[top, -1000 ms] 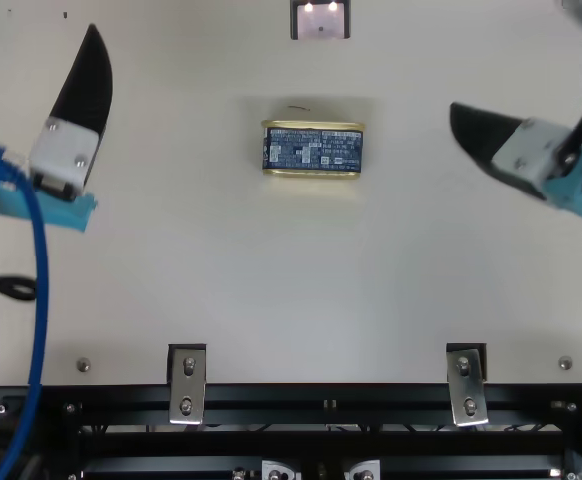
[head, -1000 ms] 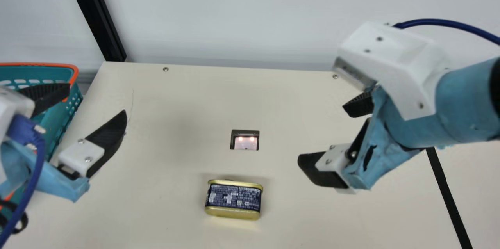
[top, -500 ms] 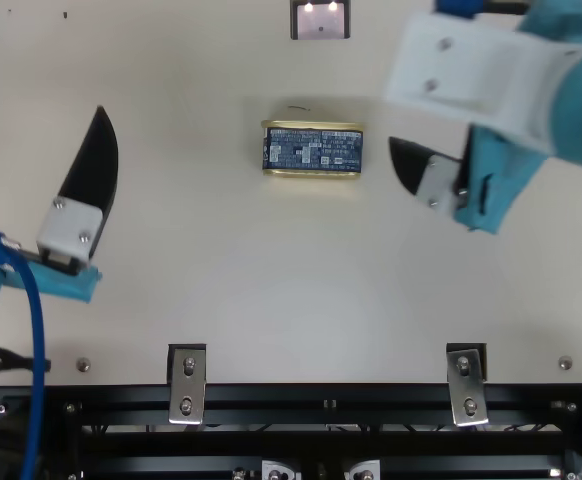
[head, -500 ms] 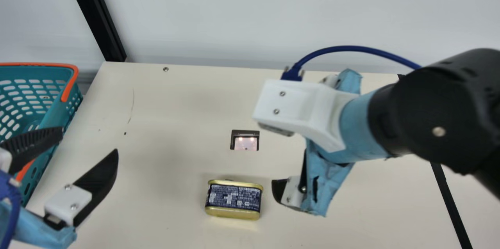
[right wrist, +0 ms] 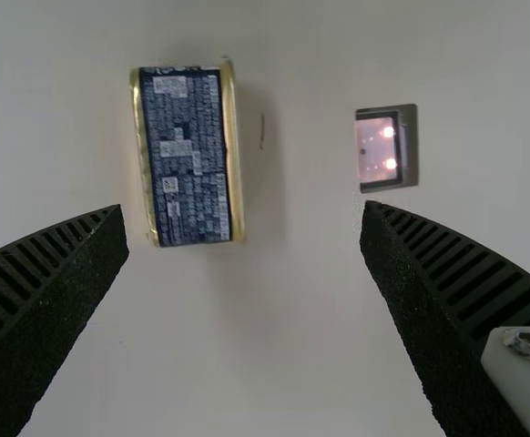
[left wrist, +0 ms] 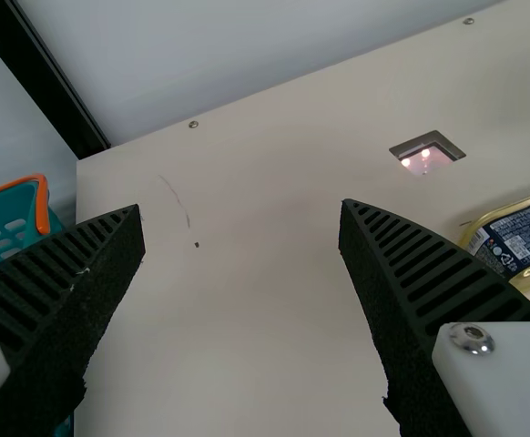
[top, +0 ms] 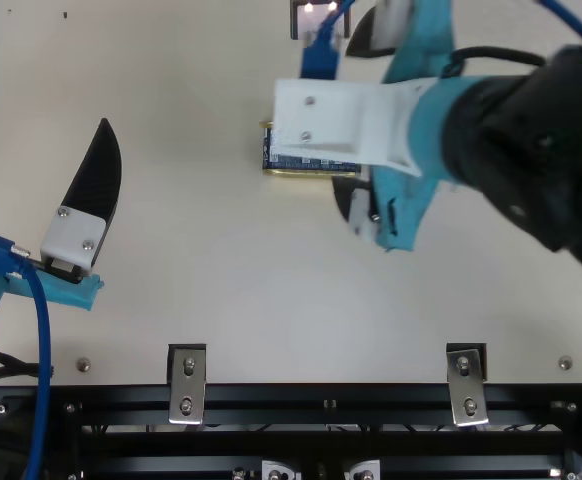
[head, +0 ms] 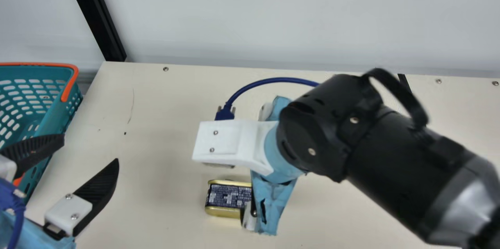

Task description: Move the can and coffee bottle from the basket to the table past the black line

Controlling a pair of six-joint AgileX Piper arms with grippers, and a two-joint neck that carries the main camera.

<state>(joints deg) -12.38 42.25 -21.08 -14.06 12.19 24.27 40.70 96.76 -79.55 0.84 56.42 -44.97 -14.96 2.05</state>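
Resting on the table (head: pixel 156 202), the gold-rimmed can (right wrist: pixel 185 155) is lying near my right gripper (right wrist: pixel 245 211), whose jaws are standing wide. If I'm descending off-centre, one finger may be knocking it askew. My left gripper (left wrist: pixel 241 208) is gaping too.

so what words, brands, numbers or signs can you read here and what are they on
Dark blue label on the can: rows of pale print and small marks, too small to read.
I see no other print or signs that I can read, so there is nothing to quote.
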